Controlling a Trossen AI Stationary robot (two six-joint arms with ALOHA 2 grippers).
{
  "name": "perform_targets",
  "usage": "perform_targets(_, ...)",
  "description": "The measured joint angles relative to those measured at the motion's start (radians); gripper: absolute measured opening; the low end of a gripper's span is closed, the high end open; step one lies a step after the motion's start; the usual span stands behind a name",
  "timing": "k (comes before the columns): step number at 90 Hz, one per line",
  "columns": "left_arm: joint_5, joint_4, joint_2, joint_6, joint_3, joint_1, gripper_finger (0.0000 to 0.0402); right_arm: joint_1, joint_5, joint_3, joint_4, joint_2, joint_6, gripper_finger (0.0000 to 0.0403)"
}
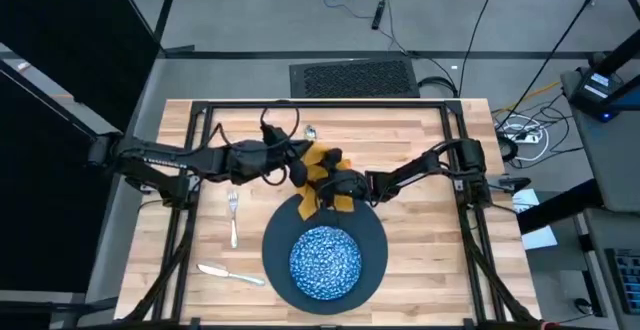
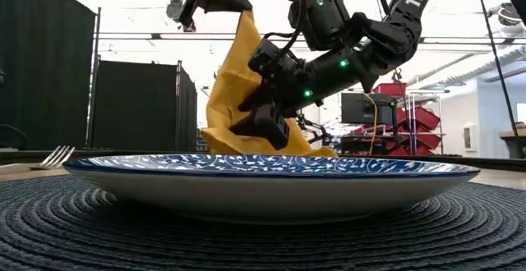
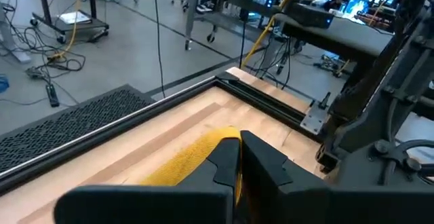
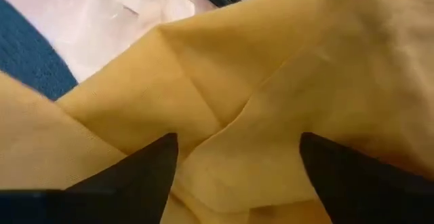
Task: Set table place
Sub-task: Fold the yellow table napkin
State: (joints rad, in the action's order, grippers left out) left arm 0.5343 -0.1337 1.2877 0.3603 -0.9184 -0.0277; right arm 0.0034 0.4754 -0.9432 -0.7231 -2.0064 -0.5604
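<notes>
The mustard-yellow napkin hangs above the counter, held between the two arms at the far edge of the dark round placemat.

The left gripper has its jaws closed on an upper edge of the cloth; in the left wrist view a yellow fold sits pinched in the narrow gap between the jaws. In the low view the cloth falls as a long drape from this grip, its long axis close to vertical.

The right gripper faces the drape lower down. Its jaws stand apart, and the cloth fills the space between and ahead of them; whether they press the fabric cannot be told.

The right jaws are thus the nearer pair to the free lower portion. The blue-and-white speckled plate lies on the near side of both jaws. The fork and knife lie off the placemat on the left arm's side.
</notes>
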Motion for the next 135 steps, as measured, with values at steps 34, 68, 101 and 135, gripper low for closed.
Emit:
perform_targets(34, -0.011, -0.026, 0.0, -0.001, 0.0, -0.035, 0.0, -0.017, 0.094, -0.027, 0.009, 0.0, 0.106, 0.0278)
perform_targets(68, -0.011, -0.024, 0.0, -0.002, 0.0, -0.047, 0.0, -0.017, 0.107, -0.094, 0.083, 0.0, 0.108, 0.0099)
perform_targets(101, 0.022, 0.045, 0.0, -0.027, 0.0, -0.047, 0.0, 0.039, 0.134, -0.095, 0.198, 0.012, 0.175, 0.0001)
perform_targets(135, 0.045, 0.091, 0.0, -0.026, 0.0, -0.049, 0.0, 0.234, 0.429, -0.095, 0.746, 0.341, 0.314, 0.0)
